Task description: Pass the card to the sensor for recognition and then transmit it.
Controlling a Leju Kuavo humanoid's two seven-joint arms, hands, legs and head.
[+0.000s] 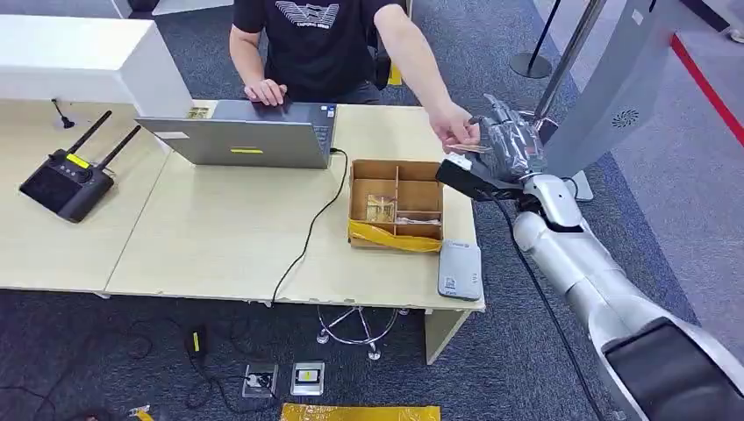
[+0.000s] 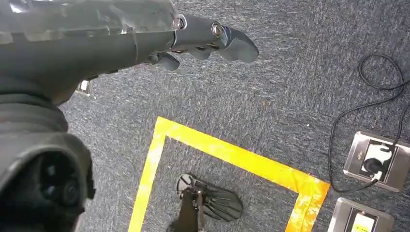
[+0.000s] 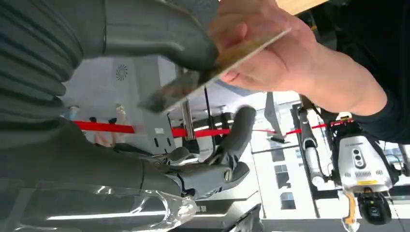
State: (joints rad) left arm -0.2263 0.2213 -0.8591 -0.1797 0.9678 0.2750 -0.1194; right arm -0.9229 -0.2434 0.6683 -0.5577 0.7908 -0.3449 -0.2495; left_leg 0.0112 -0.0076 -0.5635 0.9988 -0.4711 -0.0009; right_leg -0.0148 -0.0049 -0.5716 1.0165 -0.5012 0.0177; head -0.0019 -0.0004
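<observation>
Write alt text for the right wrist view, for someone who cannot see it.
A person's hand holds out a thin card to the right robot hand, the grey thumb pressing on its face. Behind them are a red barrier tape and a grey stand.

A pale wood worktop (image 1: 219,237) is set on dark blue-grey carpet (image 1: 105,351), on which yellow tape lines (image 2: 232,157), metal floor sockets (image 1: 307,379) and trailing black cables (image 2: 367,101) are seen, with a white cabinet (image 1: 79,53) at one end and a red floor stripe (image 1: 706,83) noted beyond.
</observation>
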